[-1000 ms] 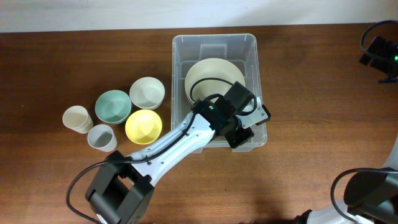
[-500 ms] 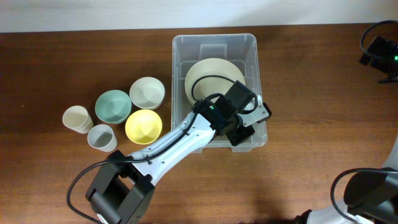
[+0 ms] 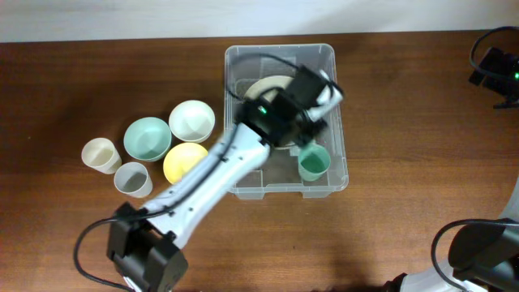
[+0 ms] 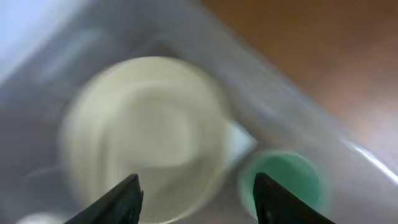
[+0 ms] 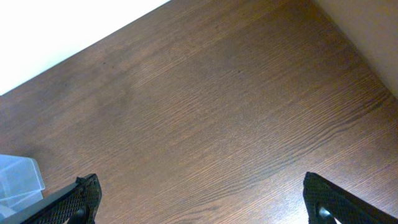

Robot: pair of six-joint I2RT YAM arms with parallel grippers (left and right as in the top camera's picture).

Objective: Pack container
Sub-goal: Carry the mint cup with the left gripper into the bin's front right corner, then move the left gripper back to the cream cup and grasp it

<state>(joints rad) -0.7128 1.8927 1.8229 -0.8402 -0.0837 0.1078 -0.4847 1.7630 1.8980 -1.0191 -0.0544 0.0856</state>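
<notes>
The clear plastic container [image 3: 280, 50] stands at the middle of the table. Inside it lie a cream bowl [image 3: 265, 84], partly hidden by my left arm, and a green cup [image 3: 313, 163] standing upright in the near right corner. My left gripper [image 3: 319, 101] hovers blurred above the container's right side, open and holding nothing. In the left wrist view its fingers [image 4: 121, 202] frame the cream bowl [image 4: 146, 134] and the green cup [image 4: 286, 180] below. My right gripper [image 5: 202, 199] is open over bare wood.
Left of the container sit a white bowl [image 3: 192, 120], a teal bowl [image 3: 147, 138], a yellow bowl [image 3: 185, 162], a cream cup [image 3: 100, 154] and a grey cup [image 3: 132, 178]. The right arm [image 3: 493, 69] stays at the far right edge. A container corner [image 5: 18, 177] shows in the right wrist view.
My left gripper opened and let go of the green cup in the container's near right corner. It then moved up and toward the far side. The right arm has not moved.
</notes>
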